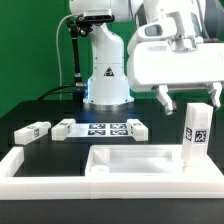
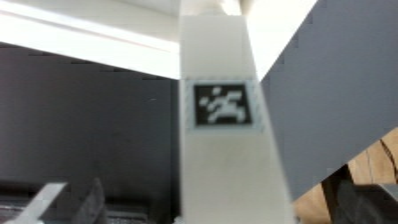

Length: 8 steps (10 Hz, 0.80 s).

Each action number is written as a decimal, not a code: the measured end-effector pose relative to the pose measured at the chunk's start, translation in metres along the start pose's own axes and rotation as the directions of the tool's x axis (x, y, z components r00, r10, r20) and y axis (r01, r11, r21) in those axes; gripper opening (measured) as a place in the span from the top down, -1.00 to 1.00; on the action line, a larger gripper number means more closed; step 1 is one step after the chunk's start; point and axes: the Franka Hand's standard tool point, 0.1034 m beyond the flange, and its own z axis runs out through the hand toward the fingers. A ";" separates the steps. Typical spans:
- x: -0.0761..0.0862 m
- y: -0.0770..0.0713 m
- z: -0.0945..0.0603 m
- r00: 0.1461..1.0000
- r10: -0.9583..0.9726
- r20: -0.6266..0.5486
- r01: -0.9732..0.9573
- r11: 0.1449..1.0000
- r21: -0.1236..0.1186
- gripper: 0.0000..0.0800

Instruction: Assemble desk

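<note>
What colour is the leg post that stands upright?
The leg post is white with a black-and-white tag, clearest in the wrist view.

Panel (image 1: 140,160): front of the counter (image 1: 20,112), inside the rail's corner.
Rail (image 1: 30,168): before the panel and at the exterior view's left of it.
Upright leg post (image 1: 197,127) (image 2: 222,110): on the panel's corner, exterior view's right.
Loose leg posts (image 1: 32,131) (image 1: 63,128): 3, behind the rail.
Marker board (image 1: 108,128): behind the panel.

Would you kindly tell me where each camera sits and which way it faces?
Exterior view: off the arm, facing the robot's base over the desk panel; base, arm and open pincer show.
Wrist view: on the wrist, close on the tagged leg post; a dark shape beside it may be a finger.
Both show that leg post.
</note>
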 end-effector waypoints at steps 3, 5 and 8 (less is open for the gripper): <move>0.005 -0.010 0.010 0.983 0.058 0.177 -0.070 0.996 0.058 -0.62; 0.003 -0.022 0.015 0.938 0.091 0.335 -0.125 0.989 0.083 -0.62; -0.001 -0.005 0.021 0.909 0.072 0.411 -0.115 0.990 0.081 -0.62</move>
